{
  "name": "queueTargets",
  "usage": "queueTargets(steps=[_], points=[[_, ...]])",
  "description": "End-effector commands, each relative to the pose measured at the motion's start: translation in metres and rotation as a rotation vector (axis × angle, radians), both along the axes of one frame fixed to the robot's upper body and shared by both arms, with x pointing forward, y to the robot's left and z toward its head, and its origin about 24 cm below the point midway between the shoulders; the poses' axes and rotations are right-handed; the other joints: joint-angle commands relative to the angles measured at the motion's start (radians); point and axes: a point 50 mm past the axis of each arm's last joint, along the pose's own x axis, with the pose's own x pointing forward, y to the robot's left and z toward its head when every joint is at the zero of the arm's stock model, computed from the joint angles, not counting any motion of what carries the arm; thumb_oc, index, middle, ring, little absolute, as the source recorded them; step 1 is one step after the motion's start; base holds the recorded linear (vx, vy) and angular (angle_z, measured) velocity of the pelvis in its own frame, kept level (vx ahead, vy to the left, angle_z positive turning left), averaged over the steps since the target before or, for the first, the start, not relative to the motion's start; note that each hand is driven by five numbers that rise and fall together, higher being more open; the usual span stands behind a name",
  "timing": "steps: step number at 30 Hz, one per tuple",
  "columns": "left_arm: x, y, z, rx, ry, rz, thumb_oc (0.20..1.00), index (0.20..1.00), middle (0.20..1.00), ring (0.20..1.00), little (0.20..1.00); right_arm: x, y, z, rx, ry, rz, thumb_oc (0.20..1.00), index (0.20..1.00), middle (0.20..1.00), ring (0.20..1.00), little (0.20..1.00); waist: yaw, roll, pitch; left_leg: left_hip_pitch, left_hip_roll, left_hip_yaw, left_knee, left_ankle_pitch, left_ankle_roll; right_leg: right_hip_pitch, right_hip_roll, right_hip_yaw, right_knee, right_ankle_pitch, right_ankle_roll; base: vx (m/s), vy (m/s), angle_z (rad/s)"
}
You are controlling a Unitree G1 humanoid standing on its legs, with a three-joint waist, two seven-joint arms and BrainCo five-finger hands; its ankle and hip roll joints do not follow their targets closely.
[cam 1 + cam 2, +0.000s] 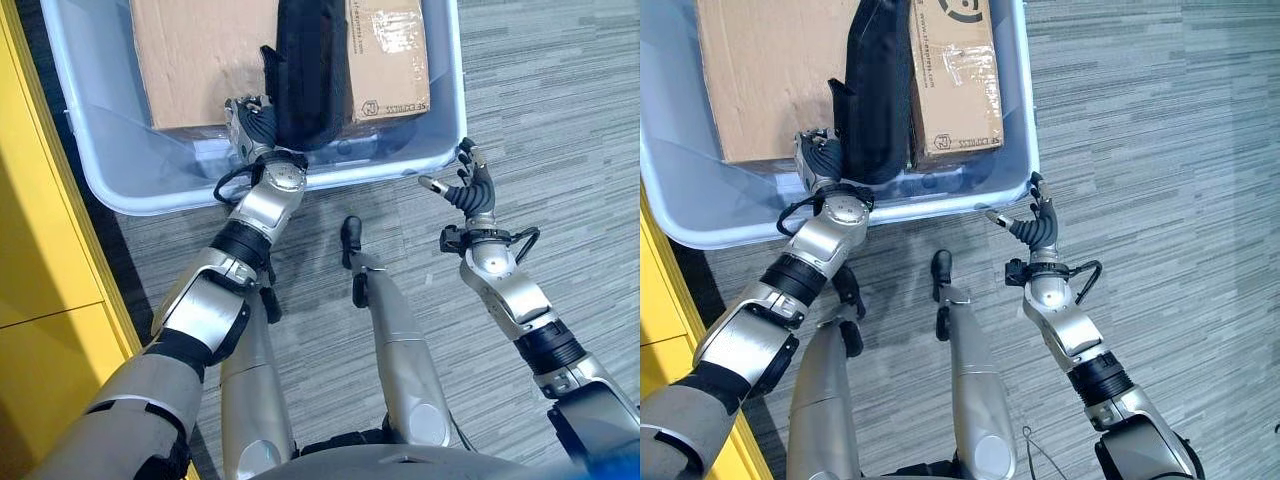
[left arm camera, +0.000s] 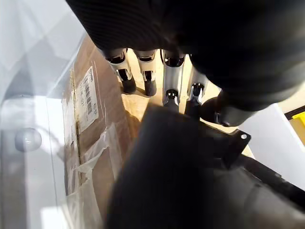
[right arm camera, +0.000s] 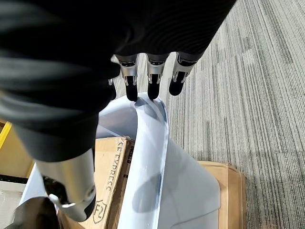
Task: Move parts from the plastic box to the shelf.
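A pale blue plastic box (image 1: 420,165) stands on the floor ahead of me. Inside it a long black part (image 1: 310,70) lies between a large cardboard carton (image 1: 200,50) and a smaller one (image 1: 385,50). My left hand (image 1: 252,125) is inside the box at the black part's near end. Its fingers (image 2: 147,76) are fairly straight and lie beside the part's left edge, pointing at the carton (image 2: 102,129). My right hand (image 1: 470,190) is open, just outside the box's near right corner, with its fingers (image 3: 152,81) above the rim (image 3: 159,124) and nothing held.
A yellow cabinet wall (image 1: 40,250) runs along my left side, close to the box. Grey striped carpet (image 1: 560,120) stretches to the right of the box and of my right hand.
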Motion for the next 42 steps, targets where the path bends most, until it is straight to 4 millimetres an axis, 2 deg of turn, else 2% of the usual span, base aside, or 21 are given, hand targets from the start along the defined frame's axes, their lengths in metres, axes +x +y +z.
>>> queueTargets(steps=[1,5,6,9,14,15,18,20,25,29,33,36,39,42], points=[[-0.016,-0.022,-0.092,-0.186,0.277,-0.075,0.2,0.2,0.2,0.2,0.2,-0.007,0.022,0.017,0.058,-0.084,0.106,1.0,1.0,1.0,1.0,1.0,-0.043,-0.002,0.061,-0.025,0.046,-0.056,0.06,0.023,-0.045,0.036,0.05,-0.063,0.025,0.018,-0.035,0.0,-0.001,0.04],[-0.017,-0.023,-0.067,-0.123,0.072,-0.063,0.2,0.2,0.2,0.2,0.2,-0.011,0.023,0.011,0.056,-0.081,0.113,1.0,1.0,1.0,1.0,1.0,-0.034,0.011,0.061,0.022,0.043,-0.051,0.027,0.031,-0.047,0.08,0.049,-0.062,0.018,0.008,-0.036,0.0,0.0,0.0],[-0.02,-0.019,-0.055,-0.109,-0.047,-0.037,0.2,0.2,0.2,0.2,0.2,-0.014,0.021,0.007,0.057,-0.082,0.112,1.0,1.0,1.0,1.0,1.0,-0.025,0.025,0.061,0.065,0.038,-0.047,-0.004,0.04,-0.049,0.12,0.046,-0.063,0.007,0.001,-0.037,0.0,0.0,0.0],[-0.025,-0.01,-0.043,-0.11,-0.17,0.001,0.2,0.2,0.2,0.2,0.2,-0.017,0.018,0.001,0.051,-0.077,0.106,1.0,1.0,1.0,1.0,1.0,-0.011,0.049,0.061,0.138,0.034,-0.04,-0.056,0.055,-0.054,0.185,0.04,-0.062,-0.016,-0.011,-0.039,-0.01,0.057,-0.02],[-0.033,0.007,-0.031,-0.108,-0.295,0.032,0.2,0.2,0.2,0.2,0.2,-0.02,0.013,-0.006,0.018,-0.073,0.103,1.0,1.0,1.0,1.0,1.0,0.01,0.087,0.061,0.26,0.032,-0.033,-0.138,0.081,-0.057,0.288,0.029,-0.059,-0.05,-0.027,-0.043,-0.01,0.076,0.01],[-0.033,0.013,-0.024,-0.11,-0.321,0.036,0.2,0.2,0.2,0.2,0.2,-0.02,0.011,-0.004,0.006,-0.076,0.105,1.0,1.0,1.0,1.0,1.0,0.013,0.096,0.061,0.274,0.036,-0.023,-0.159,0.113,-0.052,0.298,0.029,-0.063,-0.066,-0.007,-0.053,-0.06,0.087,0.07],[-0.033,0.024,-0.019,-0.135,-0.337,0.046,0.2,0.2,0.2,0.2,0.2,-0.019,0.009,-0.004,-0.019,-0.065,0.112,1.0,1.0,1.0,1.0,1.0,0.017,0.114,0.061,0.324,0.039,-0.027,-0.17,0.116,-0.054,0.35,0.028,-0.065,-0.073,-0.016,-0.059,-0.01,0.085,-0.02],[-0.03,0.025,-0.016,-0.147,-0.305,0.013,1.0,1.0,1.0,1.0,1.0,-0.017,0.01,-0.001,-0.029,-0.058,0.123,1.0,1.0,1.0,1.0,1.0,0.014,0.117,0.061,0.345,0.047,-0.028,-0.17,0.116,-0.053,0.375,0.03,-0.065,-0.078,-0.018,-0.064,0.01,0.048,-0.05],[-0.027,0.009,-0.026,-0.134,-0.224,-0.038,1.0,1.0,1.0,1.0,1.0,-0.015,0.017,0.007,-0.034,-0.067,0.145,1.0,1.0,1.0,1.0,1.0,0.006,0.096,0.061,0.314,0.059,-0.023,-0.169,0.13,-0.056,0.351,0.04,-0.061,-0.078,-0.012,-0.067,-0.04,-0.006,-0.13],[-0.027,0.003,-0.027,-0.134,-0.204,-0.049,1.0,1.0,1.0,1.0,1.0,-0.015,0.019,0.007,-0.035,-0.066,0.149,1.0,1.0,1.0,1.0,1.0,0.002,0.09,0.061,0.302,0.064,-0.021,-0.168,0.136,-0.06,0.341,0.042,-0.06,-0.077,-0.009,-0.067,-0.02,-0.009,-0.11],[-0.025,-0.004,-0.036,-0.196,-0.145,-0.02,1.0,1.0,1.0,1.0,1.0,-0.013,0.02,0.008,-0.032,-0.067,0.15,1.0,1.0,1.0,1.0,1.0,-0.004,0.078,0.061,0.291,0.071,-0.016,-0.172,0.143,-0.067,0.332,0.045,-0.064,-0.089,0.0,-0.065,-0.01,-0.025,0.02],[-0.025,-0.007,-0.047,-0.325,-0.086,0.001,1.0,1.0,1.0,1.0,1.0,-0.012,0.02,0.008,-0.029,-0.064,0.143,1.0,1.0,1.0,1.0,1.0,-0.004,0.073,0.061,0.284,0.073,-0.017,-0.172,0.144,-0.07,0.327,0.044,-0.066,-0.094,0.004,-0.063,0.0,-0.012,0.0],[-0.027,-0.006,-0.053,-0.336,-0.08,0.074,1.0,1.0,1.0,1.0,1.0,-0.011,0.021,0.008,-0.022,-0.064,0.136,1.0,1.0,1.0,1.0,1.0,-0.003,0.066,0.061,0.272,0.075,-0.018,-0.168,0.146,-0.073,0.318,0.043,-0.07,-0.099,0.008,-0.061,0.0,-0.044,0.03],[-0.032,0.002,-0.049,-0.29,-0.14,0.226,1.0,1.0,1.0,1.0,1.0,-0.01,0.021,0.008,-0.002,-0.059,0.126,1.0,1.0,1.0,1.0,1.0,-0.001,0.05,0.061,0.252,0.079,-0.022,-0.161,0.144,-0.076,0.301,0.042,-0.076,-0.096,0.011,-0.06,0.0,-0.072,0.01]])
